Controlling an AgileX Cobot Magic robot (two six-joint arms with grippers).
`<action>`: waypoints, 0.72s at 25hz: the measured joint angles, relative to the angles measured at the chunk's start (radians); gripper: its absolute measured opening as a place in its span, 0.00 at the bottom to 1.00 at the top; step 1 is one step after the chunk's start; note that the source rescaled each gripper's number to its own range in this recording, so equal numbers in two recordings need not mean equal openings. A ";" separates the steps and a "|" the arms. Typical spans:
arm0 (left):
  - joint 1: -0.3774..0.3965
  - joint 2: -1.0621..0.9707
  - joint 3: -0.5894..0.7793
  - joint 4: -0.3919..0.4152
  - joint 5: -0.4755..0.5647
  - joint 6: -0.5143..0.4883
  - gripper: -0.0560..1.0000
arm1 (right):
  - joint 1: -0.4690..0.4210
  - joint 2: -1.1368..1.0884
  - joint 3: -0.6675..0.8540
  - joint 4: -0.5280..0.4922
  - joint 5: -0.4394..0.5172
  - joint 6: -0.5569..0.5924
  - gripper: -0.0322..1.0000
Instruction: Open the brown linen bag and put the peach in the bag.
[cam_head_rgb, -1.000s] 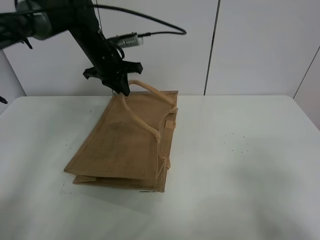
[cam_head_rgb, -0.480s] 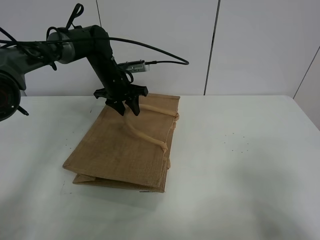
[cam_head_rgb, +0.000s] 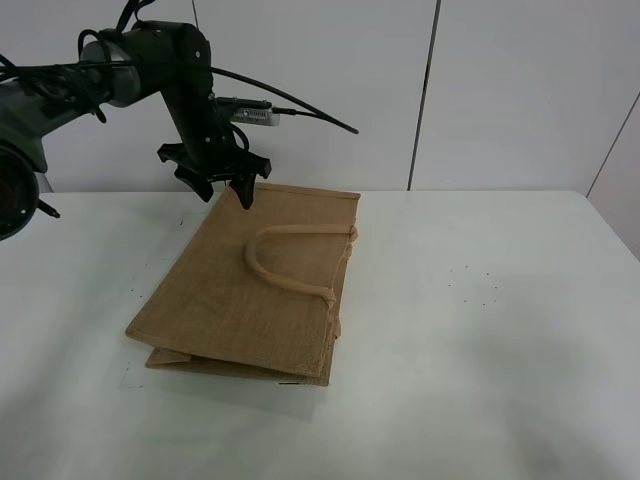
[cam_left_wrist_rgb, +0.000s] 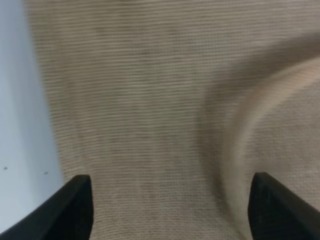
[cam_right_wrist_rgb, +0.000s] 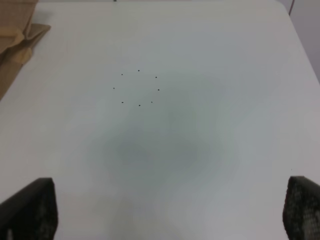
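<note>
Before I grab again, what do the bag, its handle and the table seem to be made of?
The brown linen bag looks like coarse woven jute or linen, matte: the left wrist view shows a ribbed weave. Its handle seems a lighter beige rope-like loop, probably the same fibre. The table appears a smooth white matte laminate, though that is uncertain.

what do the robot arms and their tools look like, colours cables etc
The left arm is matte black with rounded black joint sections; a thin black cable loops off it. Its black two-fingered left tool has tapered tips. The right tool shows only dark, rough-textured fingertips. No markings are visible.
</note>
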 joint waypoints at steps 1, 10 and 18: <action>0.015 0.000 0.000 -0.010 0.000 -0.001 0.92 | 0.000 0.000 0.000 0.000 0.000 0.000 1.00; 0.216 0.000 0.000 -0.056 0.001 0.002 0.92 | 0.000 0.000 0.000 0.000 0.000 0.000 1.00; 0.315 -0.003 0.006 -0.069 0.001 0.002 0.92 | 0.000 0.000 0.000 0.000 0.000 0.000 1.00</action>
